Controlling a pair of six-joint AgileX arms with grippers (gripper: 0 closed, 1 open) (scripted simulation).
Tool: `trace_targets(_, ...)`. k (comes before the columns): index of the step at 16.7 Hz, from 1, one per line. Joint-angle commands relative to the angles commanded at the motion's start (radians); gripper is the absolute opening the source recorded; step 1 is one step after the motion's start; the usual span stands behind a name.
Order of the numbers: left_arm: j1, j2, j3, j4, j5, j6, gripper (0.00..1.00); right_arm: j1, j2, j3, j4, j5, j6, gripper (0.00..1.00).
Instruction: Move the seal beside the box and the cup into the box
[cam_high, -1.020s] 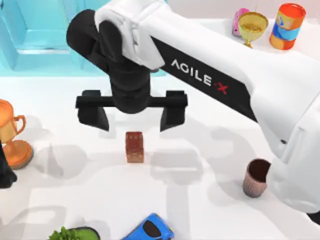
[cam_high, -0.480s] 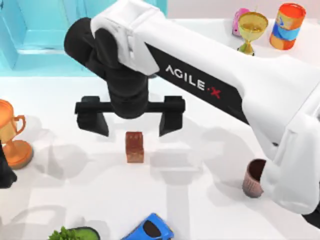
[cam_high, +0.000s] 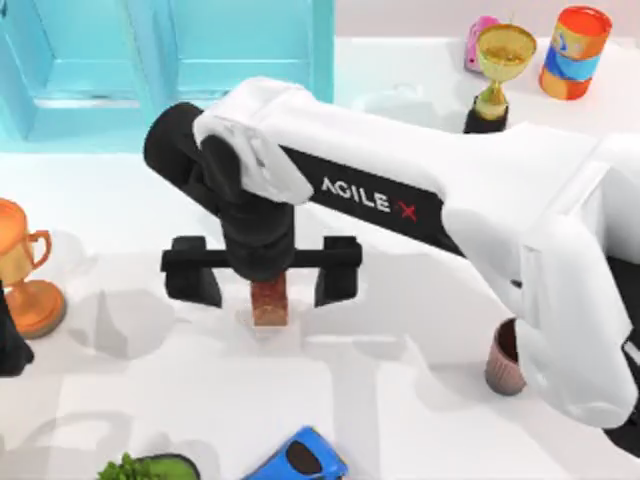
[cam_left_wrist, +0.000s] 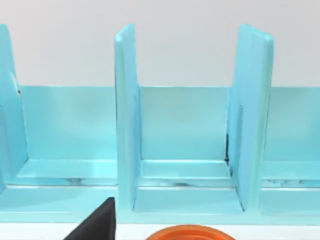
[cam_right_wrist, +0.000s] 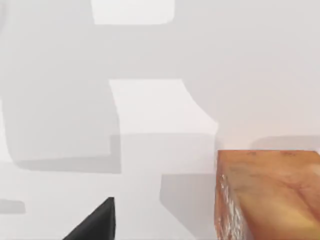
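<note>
Since the earlier frames, the right gripper (cam_high: 265, 283) has come down from above the seal (cam_high: 269, 302) until its two black fingers sit spread wide on either side of the block, which now shows partly under the wrist. The seal itself has not shifted; it stands upright on the white table (cam_high: 400, 420), near the middle, well apart from the turquoise box (cam_high: 150, 60) at the far left.

Going left to right across the top view: the left gripper (cam_high: 10, 345) is parked at the left edge beside an orange trophy (cam_high: 25, 270), and whether it is open cannot be told. Next come the seal and the right gripper. The cup (cam_high: 506, 358) stands upright at the right, just beside the white forearm and partly hidden by it.

The main risk, as a judgement, is an off-centre close: in the right wrist view the seal (cam_right_wrist: 267, 195) sits to one side, so one finger may touch first and tip or push it. The forearm could also brush the cup and knock it over.

The tabletop is smooth, white and shadowed. A plant (cam_high: 145, 468) and a blue toy car (cam_high: 298, 458) lie at the near edge, a gold trophy (cam_high: 503, 60) and a can (cam_high: 574, 52) at the far right.
</note>
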Motion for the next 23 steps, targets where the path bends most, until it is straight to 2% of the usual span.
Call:
trace_targets(5, 0.000, 0.000, 0.000, 0.000, 0.000, 0.000, 1.00, -0.001, 0.001, -0.027, 0.028, 0.000, -0.001, 1.00)
trace_targets(18, 0.000, 0.000, 0.000, 0.000, 0.000, 0.000, 1.00, -0.001, 0.001, -0.027, 0.028, 0.000, -0.001, 0.02)
trace_targets(23, 0.000, 0.000, 0.000, 0.000, 0.000, 0.000, 1.00, -0.001, 0.001, -0.027, 0.028, 0.000, -0.001, 0.00)
